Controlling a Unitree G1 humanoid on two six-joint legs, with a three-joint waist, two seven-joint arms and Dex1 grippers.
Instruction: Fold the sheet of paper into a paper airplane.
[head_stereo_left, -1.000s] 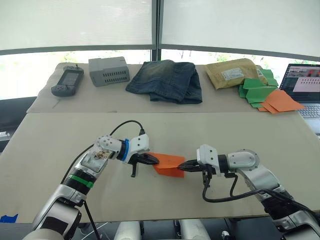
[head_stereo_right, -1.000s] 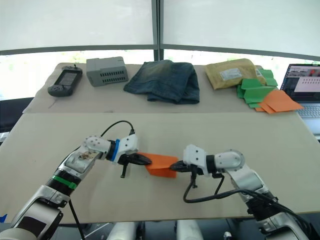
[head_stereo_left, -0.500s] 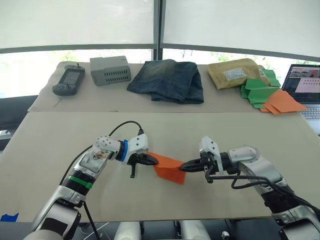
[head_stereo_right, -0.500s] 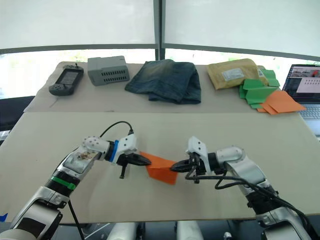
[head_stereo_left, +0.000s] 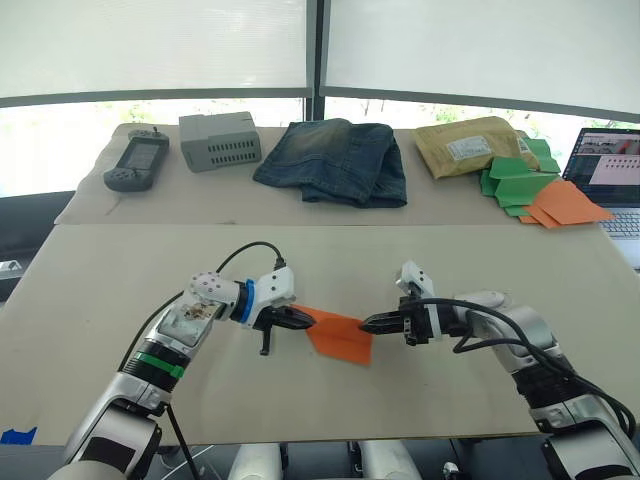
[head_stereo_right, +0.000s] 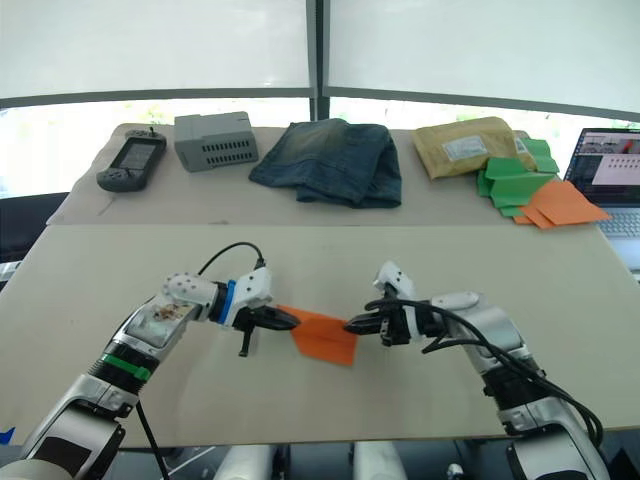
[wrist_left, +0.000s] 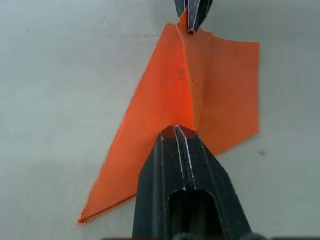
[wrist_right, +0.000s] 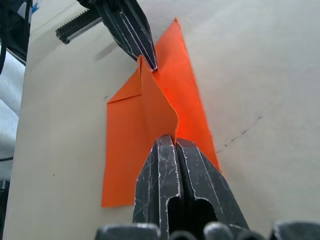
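The sheet of paper (head_stereo_left: 338, 334) is bright orange and folded into a creased, pointed wedge; it hangs just above the near table between both grippers. My left gripper (head_stereo_left: 311, 319) is shut on its left end, and my right gripper (head_stereo_left: 366, 324) is shut on its right end. In the left wrist view the sheet of paper (wrist_left: 200, 95) spreads out from a raised centre crease, with the left gripper (wrist_left: 177, 129) pinching one end and the right gripper (wrist_left: 191, 27) the far end. The right wrist view shows the sheet of paper (wrist_right: 145, 125) the other way round.
On the far table lie a handheld device (head_stereo_left: 137, 162), a grey box (head_stereo_left: 219, 141), folded jeans (head_stereo_left: 335, 160), a padded envelope (head_stereo_left: 470, 145), green folded papers (head_stereo_left: 515, 178) and paler orange papers (head_stereo_left: 565, 203). A laptop (head_stereo_left: 610, 170) stands at the far right. The near table (head_stereo_left: 120, 270) lies under both arms.
My right gripper has stayed nearly in place, its wrist turning while it keeps its grip. The orange paper's right side has dropped lower and its fold has shifted. The left gripper has stayed put.
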